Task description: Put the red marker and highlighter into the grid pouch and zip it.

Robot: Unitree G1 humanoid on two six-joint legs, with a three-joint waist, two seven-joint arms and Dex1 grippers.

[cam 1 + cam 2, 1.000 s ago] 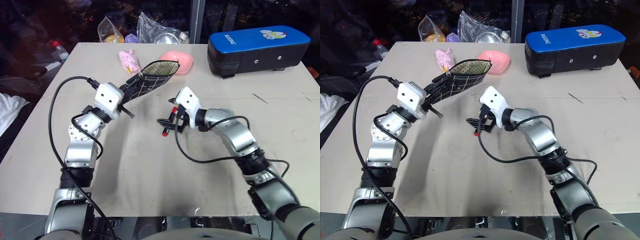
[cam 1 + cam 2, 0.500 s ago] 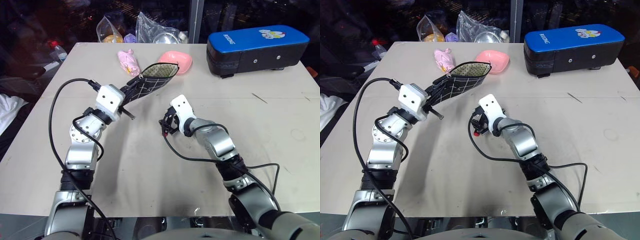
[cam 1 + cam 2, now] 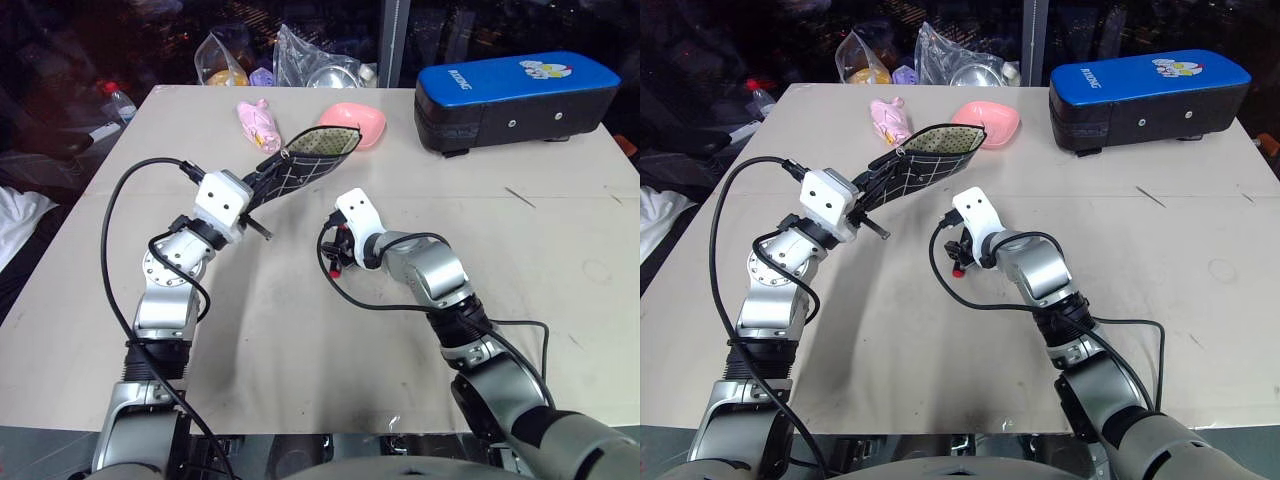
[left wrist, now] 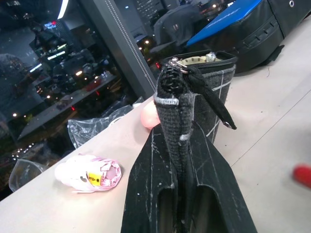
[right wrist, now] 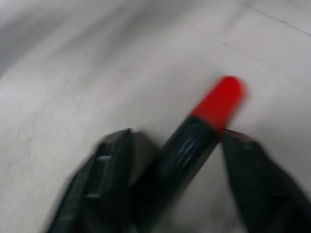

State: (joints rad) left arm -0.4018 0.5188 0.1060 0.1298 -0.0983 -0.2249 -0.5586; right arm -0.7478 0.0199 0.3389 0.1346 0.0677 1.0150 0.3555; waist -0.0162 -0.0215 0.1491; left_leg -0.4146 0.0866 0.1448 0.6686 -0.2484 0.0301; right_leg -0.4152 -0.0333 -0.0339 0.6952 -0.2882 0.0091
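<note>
Marker pickup: your right fingers, wide open a second ago, now narrow around the red marker on the counter, grasp unconfirmed, while left fingers stay clenched on the open grid pouch.

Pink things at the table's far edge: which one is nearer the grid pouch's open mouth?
The smooth pink bowl, just beyond the grid pouch mouth; the crumpled pink packet lies farther left.

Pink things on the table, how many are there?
2. A pink wrapped packet and a pink bowl sit side by side at the far edge, beyond the pouch; more may hide.
</note>
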